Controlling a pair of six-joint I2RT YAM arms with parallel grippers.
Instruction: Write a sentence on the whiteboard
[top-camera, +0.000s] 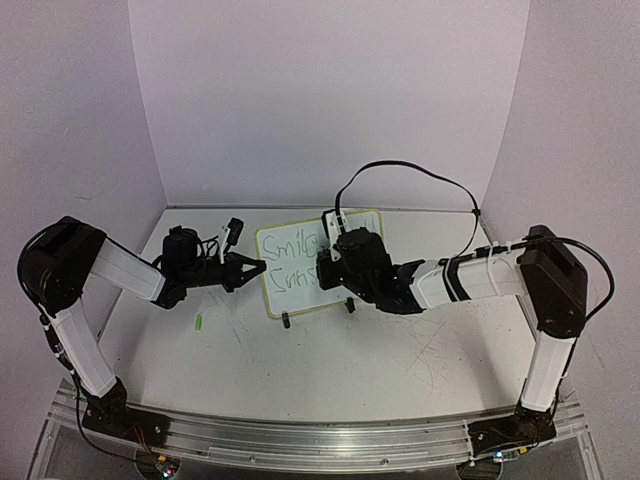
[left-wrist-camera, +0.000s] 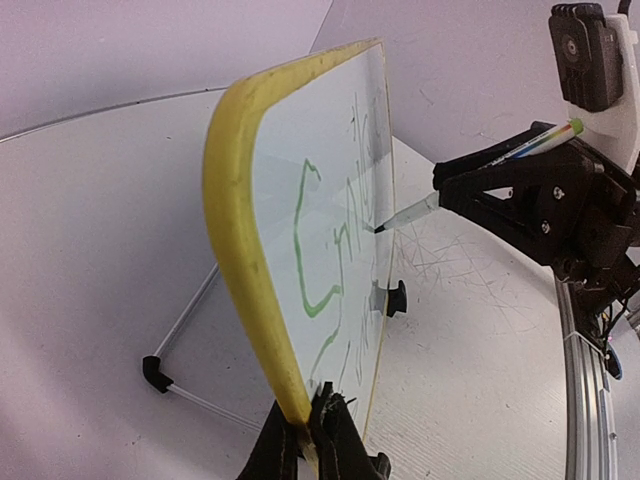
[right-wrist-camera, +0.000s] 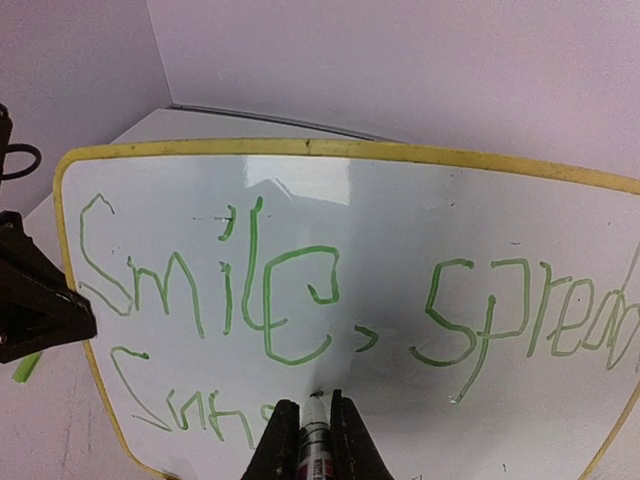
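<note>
The whiteboard (top-camera: 290, 262) stands upright at the middle of the table, pale yellow frame around it. My left gripper (left-wrist-camera: 315, 418) is shut on its left edge, one finger on each side of the frame (left-wrist-camera: 236, 230). The sentence (right-wrist-camera: 300, 295) reads "Smile, spread" in thin green, and a second line (right-wrist-camera: 185, 412) has begun below it. Shut on a marker (right-wrist-camera: 317, 440), my right gripper (right-wrist-camera: 317, 412) holds the tip against the board just under the "e". The left wrist view shows that marker (left-wrist-camera: 470, 178) slanting onto the board face (left-wrist-camera: 330, 180).
A small green cap (top-camera: 198, 322) lies on the table left of the board. Behind the board a wire stand (left-wrist-camera: 185, 330) props it up, and a black foot (left-wrist-camera: 397, 298) sits at its base. A black cable (top-camera: 400, 168) loops above the right arm. Walls close three sides.
</note>
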